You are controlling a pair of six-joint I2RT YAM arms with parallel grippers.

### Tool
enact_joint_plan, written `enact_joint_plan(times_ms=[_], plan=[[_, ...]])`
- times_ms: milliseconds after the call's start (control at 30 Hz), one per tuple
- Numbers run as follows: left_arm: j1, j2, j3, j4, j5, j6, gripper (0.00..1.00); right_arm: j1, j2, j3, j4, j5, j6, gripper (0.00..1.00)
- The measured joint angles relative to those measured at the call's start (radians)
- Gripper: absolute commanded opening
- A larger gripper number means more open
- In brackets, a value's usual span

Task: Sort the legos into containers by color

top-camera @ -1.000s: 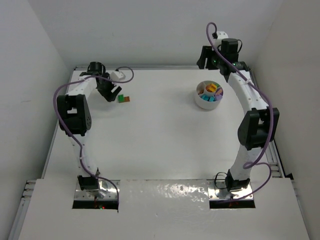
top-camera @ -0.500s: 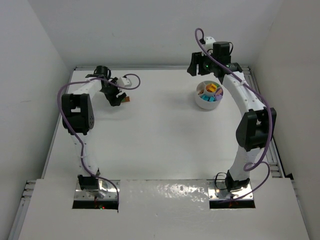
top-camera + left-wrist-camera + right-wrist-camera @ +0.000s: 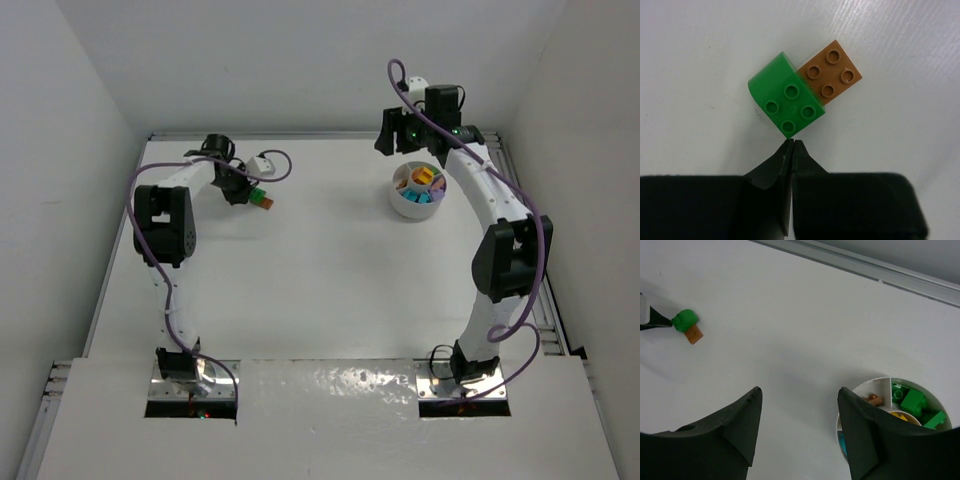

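- Legos [image 3: 259, 197] on the counter [image 3: 320, 280]: a green lego [image 3: 786, 102] and a brown lego [image 3: 830, 74], touching, well apart from the white dish [image 3: 414, 209].
- We see the left hand [image 3: 791, 145], open a second ago, now shut on nothing, its tips at the green lego's corner.
- We see the right hand [image 3: 799, 390] open and empty, now shifted left beside the dish.

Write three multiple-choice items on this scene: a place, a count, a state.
1. The dish sits nearer which gripper? A left B right C neither
2. How many bricks lie on the table outside the dish? A none B two C five
3. The left gripper is: A wide open B shut on a brick C shut, empty
1 B, the right gripper hangs beside it; 2 B, one green brick and one brown brick; 3 C, its tips meet with nothing between.
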Motion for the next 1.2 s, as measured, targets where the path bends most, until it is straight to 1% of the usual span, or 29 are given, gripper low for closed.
enact_joint_plan(times_ms=[167, 200, 233, 267, 300, 333, 400, 433, 467, 500, 533, 567, 633, 667, 700, 767, 833, 967, 1000, 1067, 1133, 1200], plan=[[-0.005, -0.011, 0.014, -0.018, 0.053, -0.012, 0.00, 0.033, 0.006, 0.034, -0.053, -0.003, -0.030, 0.61], [-0.008, -0.020, 0.014, -0.018, 0.066, -0.013, 0.01, 0.050, 0.014, 0.058, -0.070, -0.005, -0.037, 0.62], [-0.011, -0.031, 0.014, -0.018, 0.076, -0.012, 0.06, 0.062, 0.020, 0.078, -0.078, -0.009, -0.041, 0.62], [-0.017, -0.047, 0.014, -0.018, 0.083, -0.005, 0.23, 0.078, 0.028, 0.099, -0.081, -0.015, -0.045, 0.62], [-0.024, -0.061, 0.014, -0.019, 0.087, 0.018, 0.35, 0.091, 0.033, 0.111, -0.080, -0.020, -0.048, 0.62], [-0.032, -0.082, 0.014, -0.025, 0.087, 0.042, 0.60, 0.105, 0.033, 0.114, -0.080, -0.027, -0.050, 0.63], [-0.047, -0.099, 0.014, -0.026, 0.079, 0.095, 0.78, 0.121, 0.034, 0.114, -0.082, -0.047, -0.054, 0.63], [-0.053, -0.105, 0.014, -0.025, 0.072, 0.129, 1.00, 0.122, 0.034, 0.114, -0.085, -0.051, -0.056, 0.63], [-0.065, -0.107, 0.014, -0.025, 0.060, 0.169, 1.00, 0.121, 0.034, 0.114, -0.095, -0.059, -0.060, 0.63], [-0.069, -0.099, 0.025, -0.035, 0.054, 0.159, 1.00, 0.117, 0.034, 0.114, -0.098, -0.061, -0.060, 0.63], [-0.073, -0.078, 0.057, -0.048, 0.050, 0.134, 0.99, 0.115, 0.034, 0.114, -0.101, -0.064, -0.059, 0.63], [-0.076, -0.047, 0.103, -0.045, 0.042, 0.080, 0.95, 0.114, 0.034, 0.114, -0.104, -0.066, -0.059, 0.63], [-0.082, -0.002, 0.164, -0.005, 0.013, -0.050, 0.85, 0.112, 0.034, 0.113, -0.107, -0.066, -0.057, 0.62], [-0.082, 0.005, 0.168, 0.018, -0.010, -0.131, 0.77, 0.111, 0.034, 0.110, -0.107, -0.066, -0.056, 0.62], [-0.082, 0.007, 0.166, 0.031, -0.039, -0.212, 0.64, 0.110, 0.034, 0.105, -0.105, -0.066, -0.055, 0.62], [-0.082, 0.005, 0.143, 0.057, -0.087, -0.359, 0.62, 0.111, 0.031, 0.083, -0.098, -0.066, -0.053, 0.62], [-0.082, 0.004, 0.109, 0.068, -0.123, -0.466, 0.68, 0.114, 0.028, 0.054, -0.096, -0.066, -0.051, 0.62], [-0.082, 0.004, 0.058, 0.053, -0.159, -0.576, 0.71, 0.116, 0.030, 0.045, -0.105, -0.066, -0.048, 0.62], [-0.082, 0.004, 0.054, 0.051, -0.164, -0.593, 0.70, 0.116, 0.030, 0.049, -0.106, -0.066, -0.048, 0.62], [-0.085, 0.004, 0.052, 0.054, -0.181, -0.617, 0.65, 0.116, 0.030, 0.056, -0.107, -0.066, -0.048, 0.62], [-0.087, 0.004, 0.049, 0.066, -0.203, -0.636, 0.58, 0.116, 0.030, 0.060, -0.108, -0.066, -0.049, 0.62], [-0.088, 0.004, 0.045, 0.076, -0.220, -0.650, 0.58, 0.116, 0.030, 0.060, -0.108, -0.066, -0.049, 0.62]])
